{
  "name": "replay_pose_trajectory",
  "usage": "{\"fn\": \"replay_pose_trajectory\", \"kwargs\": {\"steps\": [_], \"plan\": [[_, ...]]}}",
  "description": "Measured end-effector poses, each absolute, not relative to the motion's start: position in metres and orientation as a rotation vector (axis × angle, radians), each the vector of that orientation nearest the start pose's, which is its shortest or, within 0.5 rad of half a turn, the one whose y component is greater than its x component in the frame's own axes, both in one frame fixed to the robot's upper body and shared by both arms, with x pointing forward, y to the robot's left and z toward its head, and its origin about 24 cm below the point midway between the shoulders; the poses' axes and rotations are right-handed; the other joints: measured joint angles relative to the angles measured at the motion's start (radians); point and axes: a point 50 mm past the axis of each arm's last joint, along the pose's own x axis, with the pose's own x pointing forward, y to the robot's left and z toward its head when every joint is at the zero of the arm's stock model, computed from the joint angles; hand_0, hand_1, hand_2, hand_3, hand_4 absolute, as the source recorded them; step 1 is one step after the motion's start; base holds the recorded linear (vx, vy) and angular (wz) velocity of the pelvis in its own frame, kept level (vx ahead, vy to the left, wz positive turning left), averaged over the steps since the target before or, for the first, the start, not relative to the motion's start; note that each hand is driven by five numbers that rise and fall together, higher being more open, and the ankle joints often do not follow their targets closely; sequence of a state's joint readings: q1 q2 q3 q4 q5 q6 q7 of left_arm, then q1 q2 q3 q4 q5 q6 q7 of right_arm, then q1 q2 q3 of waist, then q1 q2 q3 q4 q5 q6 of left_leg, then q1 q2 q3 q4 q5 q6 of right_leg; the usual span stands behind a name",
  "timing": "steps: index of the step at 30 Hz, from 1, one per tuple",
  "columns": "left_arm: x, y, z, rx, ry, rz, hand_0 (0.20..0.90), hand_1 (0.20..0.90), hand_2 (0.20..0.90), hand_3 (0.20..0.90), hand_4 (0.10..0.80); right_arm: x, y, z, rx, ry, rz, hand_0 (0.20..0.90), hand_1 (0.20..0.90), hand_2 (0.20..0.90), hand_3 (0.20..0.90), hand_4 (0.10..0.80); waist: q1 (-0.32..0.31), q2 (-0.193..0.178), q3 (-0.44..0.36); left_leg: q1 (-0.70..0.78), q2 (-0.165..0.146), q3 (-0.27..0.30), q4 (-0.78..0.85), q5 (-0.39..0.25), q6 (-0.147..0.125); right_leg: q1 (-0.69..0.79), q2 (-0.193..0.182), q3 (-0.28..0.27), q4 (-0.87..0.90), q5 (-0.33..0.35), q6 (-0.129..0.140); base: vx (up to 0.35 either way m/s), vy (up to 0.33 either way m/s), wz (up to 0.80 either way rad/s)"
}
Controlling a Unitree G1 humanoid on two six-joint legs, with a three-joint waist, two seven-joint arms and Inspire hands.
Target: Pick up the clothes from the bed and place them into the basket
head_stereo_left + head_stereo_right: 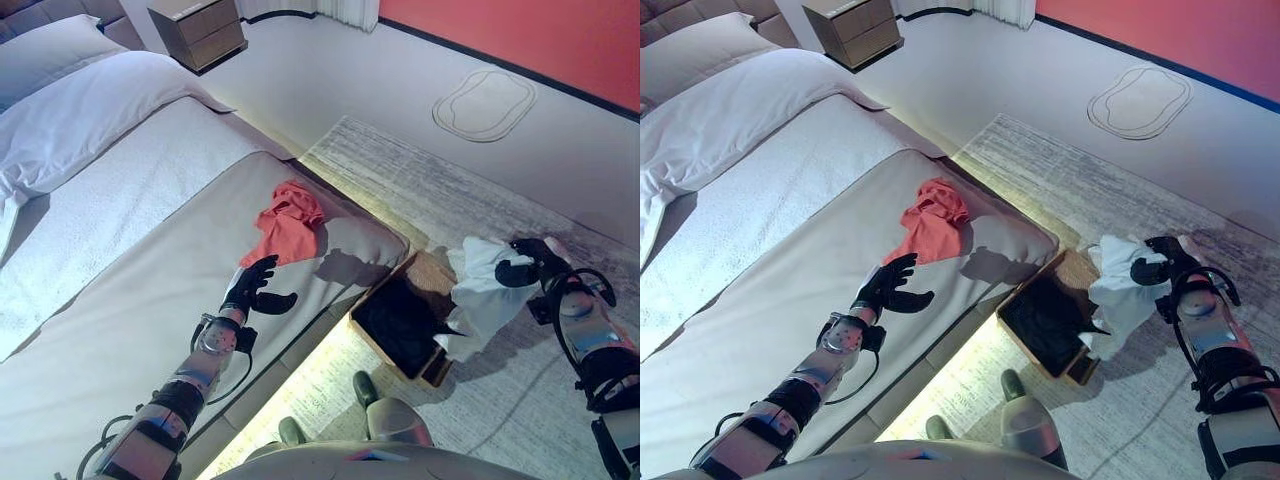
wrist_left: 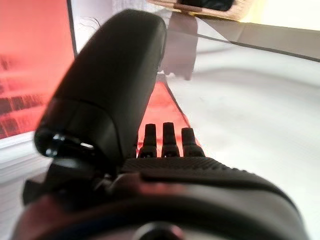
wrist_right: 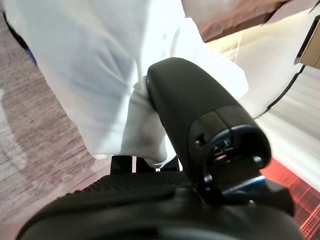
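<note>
Right hand (image 1: 522, 268) is clenched on a white garment (image 1: 482, 295), which hangs from it just above the far corner of the basket (image 1: 405, 322) on the rug (image 1: 520, 390) beside the bed; the cloth's lower end droops over the basket's rim, so a short move toward the bed and a release should drop it in. Left hand (image 1: 255, 288) hovers over the bed (image 1: 110, 300) with fingers spread and thumb out, holding nothing. Just beyond its fingertips lies the red garment (image 1: 287, 222), crumpled near the bed's edge, its long axis running away from the hand. This arm is clearly the nearer. Nothing lies between. Farther off are pillows (image 1: 80, 100) and a nightstand (image 1: 198, 30).
</note>
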State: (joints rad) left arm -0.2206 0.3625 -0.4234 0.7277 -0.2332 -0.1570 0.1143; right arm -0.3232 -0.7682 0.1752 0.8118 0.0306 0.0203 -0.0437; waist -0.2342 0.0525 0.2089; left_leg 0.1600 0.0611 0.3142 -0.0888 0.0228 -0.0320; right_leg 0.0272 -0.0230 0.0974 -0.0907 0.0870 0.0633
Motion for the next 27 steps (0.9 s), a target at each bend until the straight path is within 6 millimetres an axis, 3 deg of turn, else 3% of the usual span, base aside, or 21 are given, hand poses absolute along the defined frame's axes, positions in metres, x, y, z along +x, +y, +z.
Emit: {"fn": "replay_pose_trajectory", "kwargs": {"steps": [6, 12, 13, 14, 27], "plan": [[0.250, 0.189, -0.060, 0.316, 0.433, -0.111, 0.900, 0.900, 0.900, 0.900, 0.800, 0.264, -0.353, 0.015, -0.740, 0.537, -0.247, 0.300, 0.300, 0.300, 0.200, 0.100, 0.016, 0.000, 0.000, 0.000, 0.001, -0.013, 0.000, 0.000, 0.000, 0.007, -0.001, -0.014, 0.000, 0.000, 0.000, 0.020, -0.008, 0.06], [0.249, 0.189, -0.061, 0.315, 0.435, -0.113, 0.900, 0.900, 0.900, 0.900, 0.800, 0.264, -0.352, 0.012, -0.746, 0.542, -0.243, 0.300, 0.300, 0.300, 0.200, 0.100, 0.035, 0.000, 0.000, 0.001, 0.001, -0.023, 0.000, 0.000, 0.000, 0.012, -0.002, -0.023, 0.000, 0.000, 0.000, 0.008, -0.002, 0.05], [0.249, 0.189, -0.061, 0.315, 0.435, -0.115, 0.900, 0.900, 0.900, 0.900, 0.800, 0.263, -0.353, 0.010, -0.747, 0.552, -0.244, 0.768, 0.768, 0.768, 0.746, 0.646, 0.040, 0.000, 0.000, 0.001, 0.001, -0.023, 0.000, 0.000, 0.000, 0.012, -0.002, -0.024, 0.000, 0.000, 0.000, 0.000, 0.000, 0.00], [0.249, 0.189, -0.061, 0.315, 0.435, -0.115, 0.900, 0.900, 0.900, 0.900, 0.800, 0.262, -0.353, 0.009, -0.750, 0.561, -0.248, 0.900, 0.900, 0.900, 0.900, 0.800, 0.044, 0.000, 0.000, 0.001, 0.002, -0.024, 0.000, 0.001, 0.000, 0.012, -0.002, -0.024, 0.000, 0.000, 0.000, 0.000, 0.000, 0.00], [0.249, 0.189, -0.060, 0.313, 0.421, -0.117, 0.900, 0.900, 0.900, 0.900, 0.800, 0.255, -0.355, -0.002, -0.760, 0.611, -0.261, 0.900, 0.900, 0.900, 0.900, 0.800, 0.065, 0.000, 0.000, -0.005, 0.002, -0.040, 0.000, 0.005, -0.001, 0.014, -0.003, -0.036, 0.000, 0.000, 0.000, 0.000, -0.003, 0.02]]}}
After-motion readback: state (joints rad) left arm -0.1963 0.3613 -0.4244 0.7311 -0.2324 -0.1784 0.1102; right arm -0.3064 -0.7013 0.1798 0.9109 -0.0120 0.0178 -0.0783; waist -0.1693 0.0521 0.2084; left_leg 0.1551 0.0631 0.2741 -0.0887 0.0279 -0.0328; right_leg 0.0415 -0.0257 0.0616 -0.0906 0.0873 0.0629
